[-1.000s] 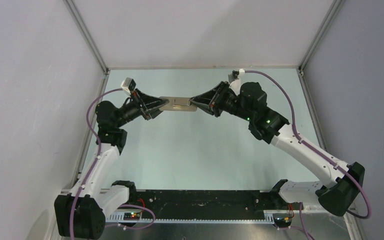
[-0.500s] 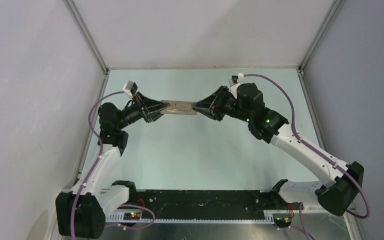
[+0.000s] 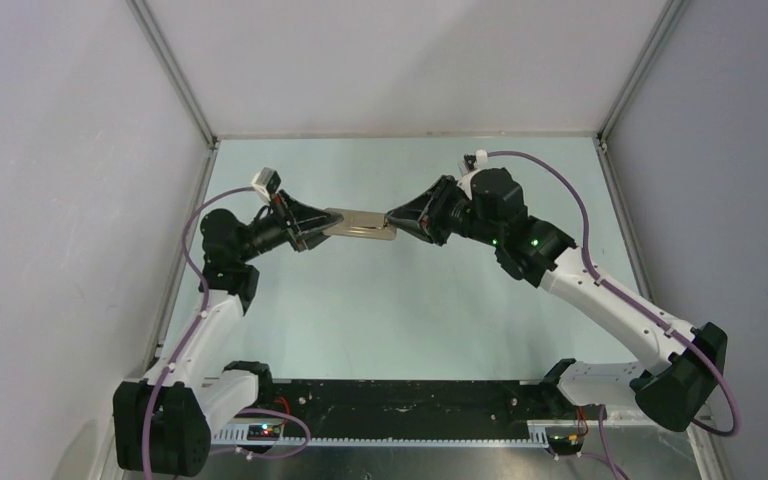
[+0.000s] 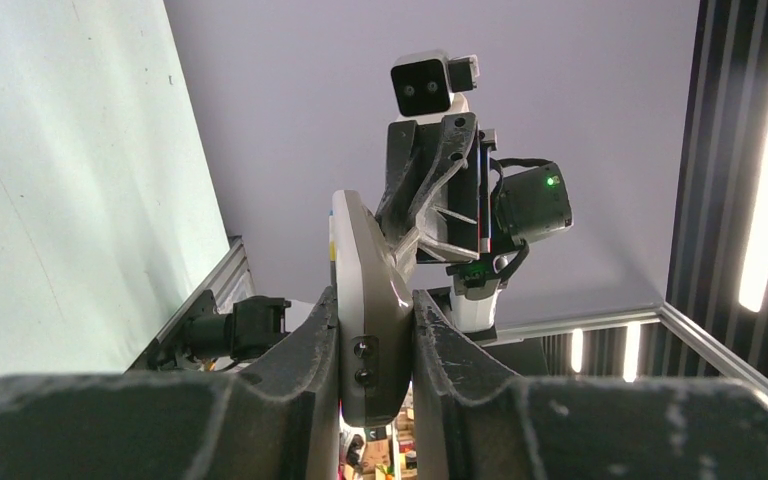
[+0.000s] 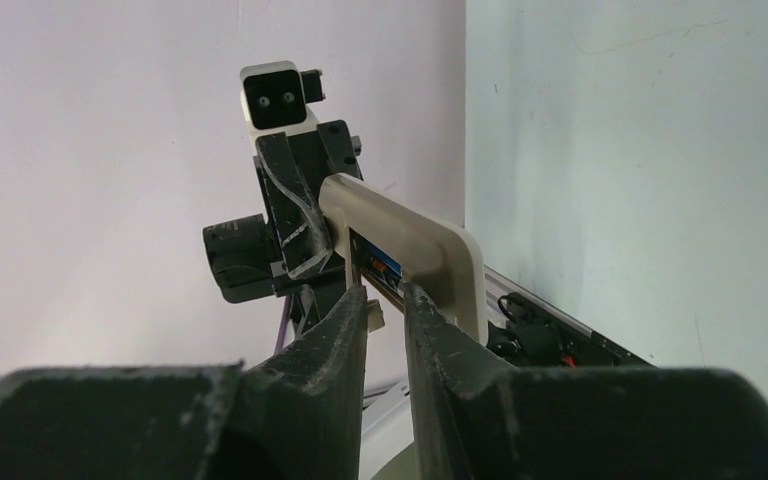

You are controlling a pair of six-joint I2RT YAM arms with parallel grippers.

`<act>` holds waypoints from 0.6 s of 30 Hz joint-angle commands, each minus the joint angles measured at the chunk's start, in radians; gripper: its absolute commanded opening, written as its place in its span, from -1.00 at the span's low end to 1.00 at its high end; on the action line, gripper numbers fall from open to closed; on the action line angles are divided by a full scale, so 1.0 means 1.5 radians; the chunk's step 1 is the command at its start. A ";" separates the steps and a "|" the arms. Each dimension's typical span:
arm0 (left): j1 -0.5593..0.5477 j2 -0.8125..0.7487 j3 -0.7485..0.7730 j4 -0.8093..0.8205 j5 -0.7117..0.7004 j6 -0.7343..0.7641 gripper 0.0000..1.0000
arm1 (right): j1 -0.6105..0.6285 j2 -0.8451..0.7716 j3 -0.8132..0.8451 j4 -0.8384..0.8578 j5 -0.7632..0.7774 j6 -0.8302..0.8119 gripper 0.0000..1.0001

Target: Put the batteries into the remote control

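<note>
The remote control [image 3: 360, 223] hangs in the air between my two grippers, its tan back showing. My left gripper [image 3: 322, 224] is shut on its left end; in the left wrist view the remote [image 4: 365, 280] is clamped between both fingers of that gripper [image 4: 375, 302]. My right gripper [image 3: 392, 215] meets the right end. In the right wrist view its fingers [image 5: 383, 292] stand slightly apart at the remote's open slot. A bright blue battery [image 5: 385, 263] shows inside the slot. The dark battery is not in view.
The pale green table [image 3: 400, 300] lies below, walled by grey panels on three sides. Metal frame posts [image 3: 175, 75] rise at the back corners. A black base rail [image 3: 400, 400] runs along the near edge.
The remote has tilted and shifted slightly nearer, its right end lower. The left wrist has come down a little with it. Both grippers stay at its ends.
</note>
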 commanded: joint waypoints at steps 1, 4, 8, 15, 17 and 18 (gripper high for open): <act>-0.008 -0.001 0.003 0.043 0.018 -0.005 -1.00 | 0.001 0.002 -0.001 -0.023 0.009 -0.005 -0.56; -0.007 0.001 0.005 0.043 0.017 -0.005 -1.00 | 0.000 0.002 -0.001 -0.030 0.010 -0.007 -0.60; -0.008 0.004 0.007 0.043 0.018 -0.005 -1.00 | -0.001 -0.004 -0.001 -0.046 0.022 -0.015 -0.50; -0.007 0.004 0.008 0.043 0.019 -0.006 -1.00 | -0.007 -0.017 -0.001 -0.060 0.040 -0.022 -0.35; -0.007 0.003 0.007 0.043 0.019 -0.006 -1.00 | -0.008 -0.019 -0.001 -0.063 0.043 -0.022 -0.45; -0.007 0.003 0.007 0.043 0.019 -0.006 -1.00 | -0.010 -0.020 -0.001 -0.068 0.047 -0.022 -0.58</act>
